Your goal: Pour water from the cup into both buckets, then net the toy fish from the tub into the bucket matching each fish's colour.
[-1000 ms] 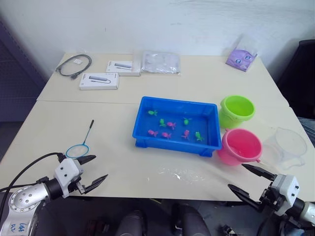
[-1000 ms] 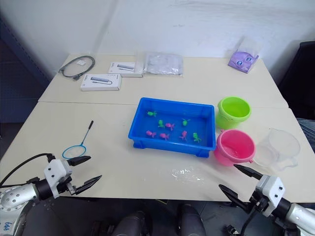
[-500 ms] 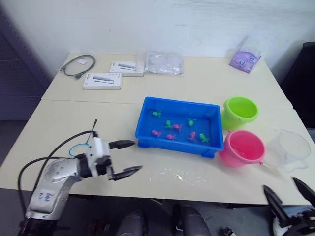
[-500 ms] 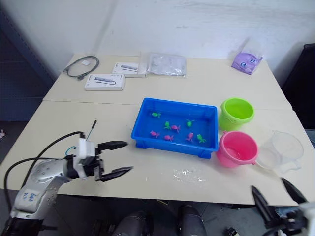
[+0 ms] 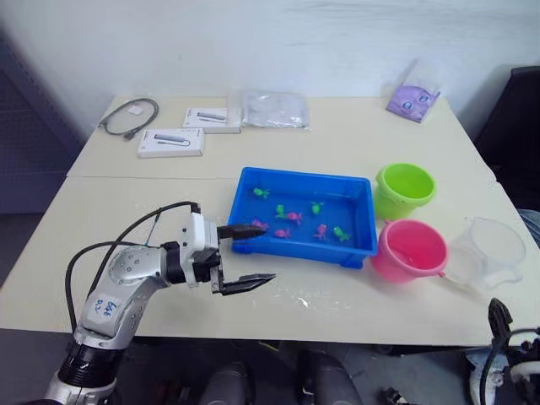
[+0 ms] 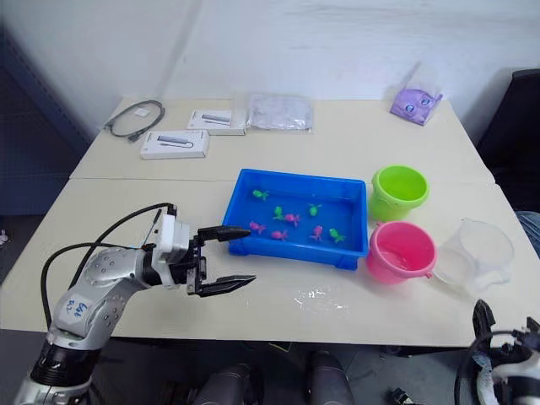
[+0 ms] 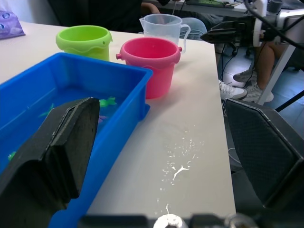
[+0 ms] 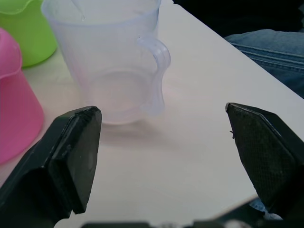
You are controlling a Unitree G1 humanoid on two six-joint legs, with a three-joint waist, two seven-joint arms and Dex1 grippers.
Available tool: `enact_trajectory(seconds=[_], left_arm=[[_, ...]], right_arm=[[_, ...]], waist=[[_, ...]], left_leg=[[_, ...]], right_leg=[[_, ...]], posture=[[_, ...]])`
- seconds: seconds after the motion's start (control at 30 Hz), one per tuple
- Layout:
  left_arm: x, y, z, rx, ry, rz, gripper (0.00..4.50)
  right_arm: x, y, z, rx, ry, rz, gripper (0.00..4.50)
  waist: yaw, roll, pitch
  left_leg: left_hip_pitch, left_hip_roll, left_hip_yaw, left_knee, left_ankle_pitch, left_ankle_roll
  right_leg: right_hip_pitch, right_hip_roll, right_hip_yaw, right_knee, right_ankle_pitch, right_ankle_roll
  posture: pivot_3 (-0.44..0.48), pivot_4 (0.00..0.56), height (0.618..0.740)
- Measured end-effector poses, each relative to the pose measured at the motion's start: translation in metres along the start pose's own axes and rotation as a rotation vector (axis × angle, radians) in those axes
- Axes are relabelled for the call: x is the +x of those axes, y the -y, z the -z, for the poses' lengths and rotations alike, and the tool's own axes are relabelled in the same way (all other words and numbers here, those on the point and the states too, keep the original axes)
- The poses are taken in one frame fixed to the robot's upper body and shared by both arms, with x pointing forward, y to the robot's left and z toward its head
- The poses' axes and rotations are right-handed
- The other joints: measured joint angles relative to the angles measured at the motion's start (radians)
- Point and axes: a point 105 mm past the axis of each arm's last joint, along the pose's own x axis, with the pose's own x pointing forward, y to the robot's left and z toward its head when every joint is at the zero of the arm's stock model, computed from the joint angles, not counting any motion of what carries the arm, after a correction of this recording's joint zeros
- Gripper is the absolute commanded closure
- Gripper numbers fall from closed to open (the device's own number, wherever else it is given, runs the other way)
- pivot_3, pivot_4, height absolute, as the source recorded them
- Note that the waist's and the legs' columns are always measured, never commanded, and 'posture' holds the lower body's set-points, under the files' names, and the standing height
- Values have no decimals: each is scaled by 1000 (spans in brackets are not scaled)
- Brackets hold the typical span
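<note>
The blue tub (image 5: 304, 175) holds several small pink and green toy fish (image 5: 291, 217) in water. To its right stand the lime green bucket (image 5: 405, 187) and, nearer, the pink bucket (image 5: 412, 249). The clear cup (image 5: 494, 249) stands upright right of the pink bucket. My left gripper (image 5: 267, 252) hangs open at the tub's near-left corner with nothing in it. At the table's near-right edge, my right gripper (image 8: 161, 114) is open and empty, a little short of the cup (image 8: 114, 71). My left arm hides the net.
Two white boxes (image 5: 170, 141), a coiled cable (image 5: 128, 116), a plastic bag (image 5: 276, 108) and a purple pouch (image 5: 413, 97) lie along the far side. Spilled water (image 5: 316, 297) spots the table before the tub. A person's leg (image 8: 266, 42) is beyond the right edge.
My left gripper has swung right from the near-left table edge to the tub's near-left corner. My right gripper has moved further right at the near-right edge. The camera has shifted slightly.
</note>
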Motion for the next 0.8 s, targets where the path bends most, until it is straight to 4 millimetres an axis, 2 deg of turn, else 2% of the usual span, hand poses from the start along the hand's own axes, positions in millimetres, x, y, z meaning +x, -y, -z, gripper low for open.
enact_trajectory(seconds=[0.3,0.63,0.8], left_arm=[[-2,0,5,16,-24,-12,0],[1,1,10,17,-36,-31,0],[1,-1,11,21,-36,-57,0]], right_arm=[[27,11,12,-16,-17,30,57],[47,9,17,40,12,55,57],[58,9,11,56,39,114,57]], waist=[[-3,0,0],[-3,0,0],[-4,0,0]], left_leg=[[1,0,2,1,0,1],[1,0,2,1,0,1],[1,0,2,1,0,0]], right_leg=[[1,1,1,0,0,1],[1,1,2,1,1,1],[1,1,2,1,1,1]], posture=[[0,150,740],[0,150,740],[0,150,740]])
